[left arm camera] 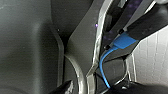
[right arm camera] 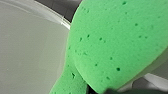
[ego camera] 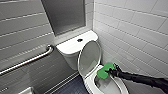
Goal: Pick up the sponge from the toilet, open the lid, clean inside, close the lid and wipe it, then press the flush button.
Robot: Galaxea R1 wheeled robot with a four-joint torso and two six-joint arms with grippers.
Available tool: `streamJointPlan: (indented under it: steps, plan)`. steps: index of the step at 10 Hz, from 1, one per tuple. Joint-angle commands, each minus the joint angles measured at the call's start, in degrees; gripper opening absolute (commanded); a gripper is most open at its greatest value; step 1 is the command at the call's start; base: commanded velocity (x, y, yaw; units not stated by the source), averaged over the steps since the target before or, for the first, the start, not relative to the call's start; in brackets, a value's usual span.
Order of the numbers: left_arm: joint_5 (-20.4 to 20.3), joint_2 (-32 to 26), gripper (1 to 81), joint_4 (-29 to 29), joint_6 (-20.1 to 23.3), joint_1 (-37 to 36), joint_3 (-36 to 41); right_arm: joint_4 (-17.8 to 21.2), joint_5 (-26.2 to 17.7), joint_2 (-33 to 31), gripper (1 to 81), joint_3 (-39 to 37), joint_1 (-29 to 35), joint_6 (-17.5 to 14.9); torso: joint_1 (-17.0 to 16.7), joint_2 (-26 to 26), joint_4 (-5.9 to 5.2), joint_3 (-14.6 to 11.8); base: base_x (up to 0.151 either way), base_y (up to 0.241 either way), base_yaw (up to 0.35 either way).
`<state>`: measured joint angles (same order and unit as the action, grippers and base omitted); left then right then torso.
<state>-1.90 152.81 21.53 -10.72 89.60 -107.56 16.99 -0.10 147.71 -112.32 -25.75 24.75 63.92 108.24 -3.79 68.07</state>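
The white toilet (ego camera: 75,46) stands against the tiled wall with its oval lid (ego camera: 89,58) raised, leaning back toward the tank. My right arm reaches in from the right, and my right gripper (ego camera: 111,72) is shut on the bright green sponge (ego camera: 104,70). The sponge is at the far right part of the seat rim (ego camera: 90,80), over the open bowl. In the right wrist view the sponge (right arm camera: 112,45) looms large beside the pale inner wall of the bowl (right arm camera: 30,50). The flush button (ego camera: 79,40) is a dark round spot on the tank cover. My left gripper stands open, holding nothing.
A steel grab bar (ego camera: 30,61) runs along the left wall. White tiled wall (ego camera: 135,32) stands close on the toilet's right. Dark floor (ego camera: 72,87) lies in front of the bowl on the left. A blue cable (left arm camera: 105,67) hangs among dark robot parts in the left wrist view.
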Motion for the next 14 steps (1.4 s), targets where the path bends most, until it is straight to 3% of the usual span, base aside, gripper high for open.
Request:
streamJointPlan:
  steps: [1,5,8,14]
  plan:
    - [3.8,-0.8,81.1,0.6,0.3,1.3,1.4,3.7,1.0,1.0,1.0,-3.8,4.3,0.3,0.0,0.0,0.0,0.0,0.0,0.0,0.0]
    - [3.6,-1.4,81.1,0.6,0.3,1.7,1.9,4.0,5.6,-2.1,1.0,-2.9,-2.1,2.6,0.0,0.0,0.0,0.0,0.0,0.0,0.0]
    - [3.6,-1.1,81.1,0.7,0.3,1.7,1.9,3.8,12.0,-11.4,1.0,9.5,-7.2,2.5,0.0,0.0,0.0,0.0,0.0,0.0,0.0]
    - [3.6,-1.0,81.1,0.8,0.8,1.8,2.2,3.1,21.5,-20.2,1.0,22.4,-20.1,1.9,0.0,0.0,0.0,0.0,0.0,0.0,0.0]
